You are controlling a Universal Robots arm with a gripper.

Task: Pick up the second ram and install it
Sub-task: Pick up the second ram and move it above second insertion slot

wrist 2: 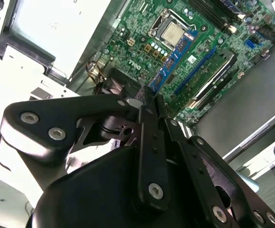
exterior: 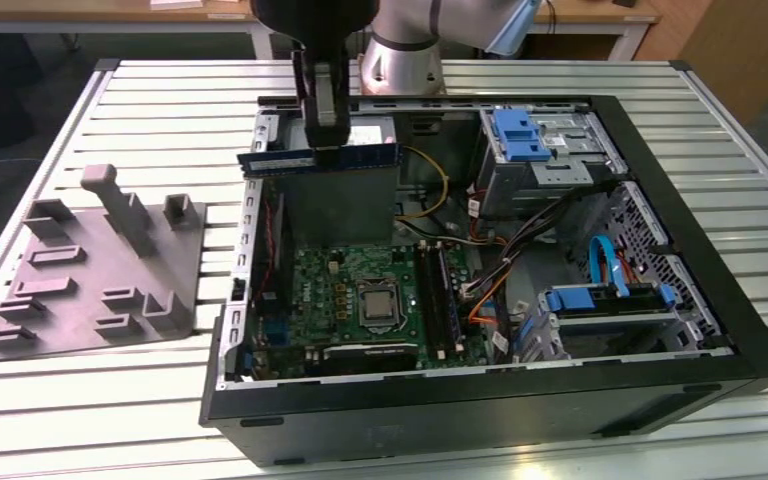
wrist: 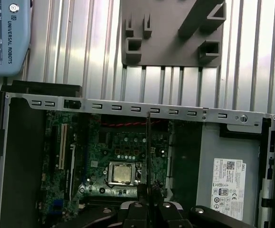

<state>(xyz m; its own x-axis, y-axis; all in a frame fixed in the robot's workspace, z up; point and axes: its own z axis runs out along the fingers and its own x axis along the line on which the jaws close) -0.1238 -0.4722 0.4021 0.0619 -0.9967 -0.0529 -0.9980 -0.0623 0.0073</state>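
The second ram (exterior: 317, 158), a dark blue-green stick with black chips, hangs level above the back left of the open computer case (exterior: 704, 300). My gripper (exterior: 328, 140) is shut on its upper edge, well above the green motherboard (exterior: 344, 290). In the second wrist view the ram (wrist 2: 176, 54) juts out from the gripper (wrist 2: 146, 95) over the motherboard (wrist 2: 142, 42). The first wrist view has the ram (wrist: 148, 152) edge-on as a thin dark line rising from the gripper (wrist: 148, 203). The long black slots (exterior: 432, 290) lie beside the processor socket (exterior: 379, 300).
A grey holder tray (exterior: 91, 270) with upright posts sits on the slatted table at the exterior view's left, also in the first wrist view (wrist: 173, 33). Inside the case are blue drive brackets (exterior: 518, 135), cables (exterior: 491, 290) and a metal power-supply box (wrist: 230, 171).
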